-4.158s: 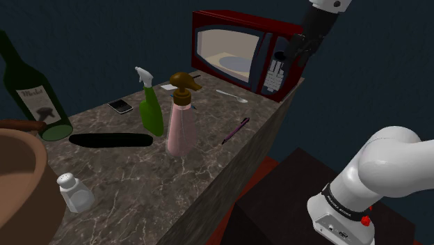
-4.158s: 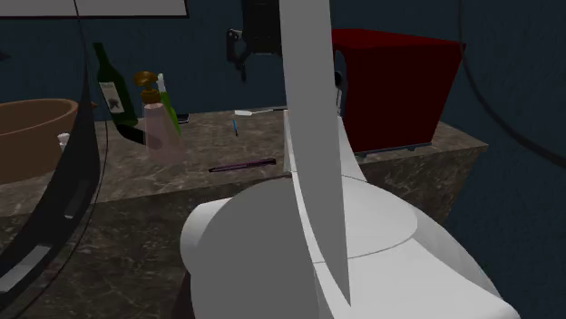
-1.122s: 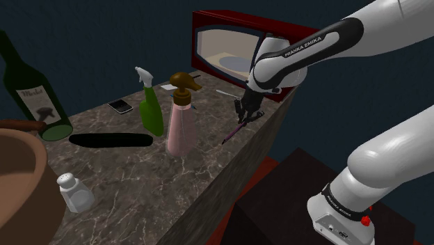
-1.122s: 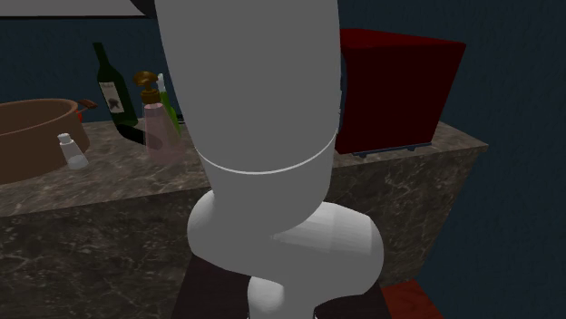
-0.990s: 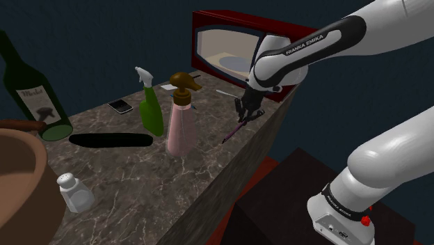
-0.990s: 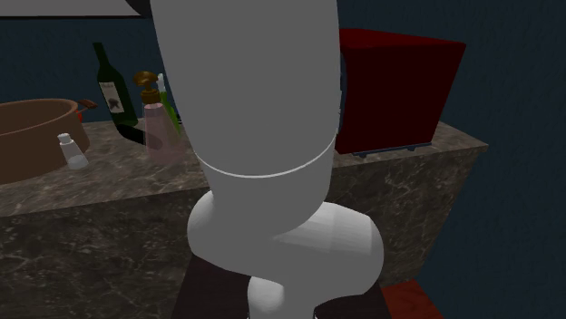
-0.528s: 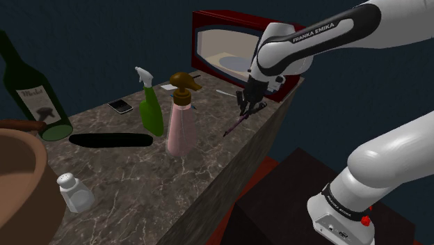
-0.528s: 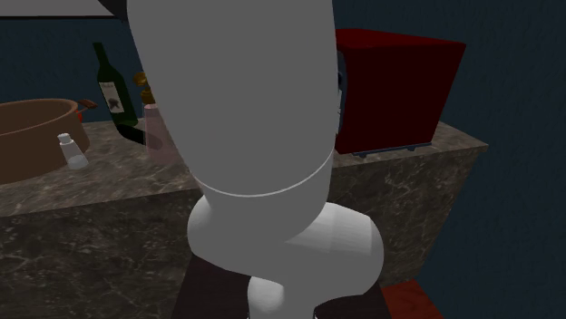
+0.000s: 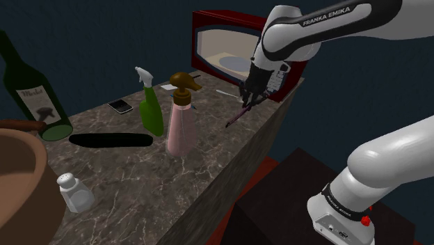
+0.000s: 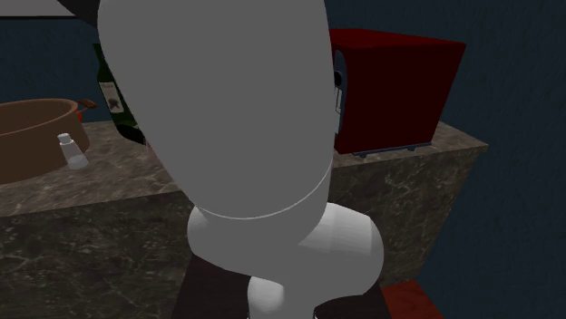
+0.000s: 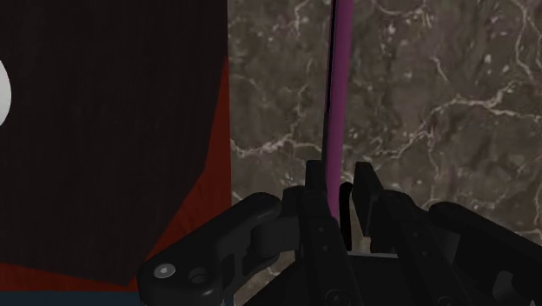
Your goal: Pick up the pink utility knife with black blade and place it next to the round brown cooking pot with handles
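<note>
fingers [image 11: 363, 184] clamped on the slim pink utility knife with black blade [image 11: 338, 87], above the dark marbled worktop [image 9: 160, 182].
we grip one end: it may pivot loose, or clip the pink pump bottle [image 9: 182, 122] before the round brown pot [image 9: 17, 174].

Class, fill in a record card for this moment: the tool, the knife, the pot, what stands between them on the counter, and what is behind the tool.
Tool: black tool, shut on the knife
Knife: pink utility knife, thin, slanting down from the tool over the marbled counter
Pot: round brown pot, at the counter's other end, shoulder view's lower left
Between them: pink spray bottle, green spray bottle, white shaker
Behind tool: red microwave
</note>
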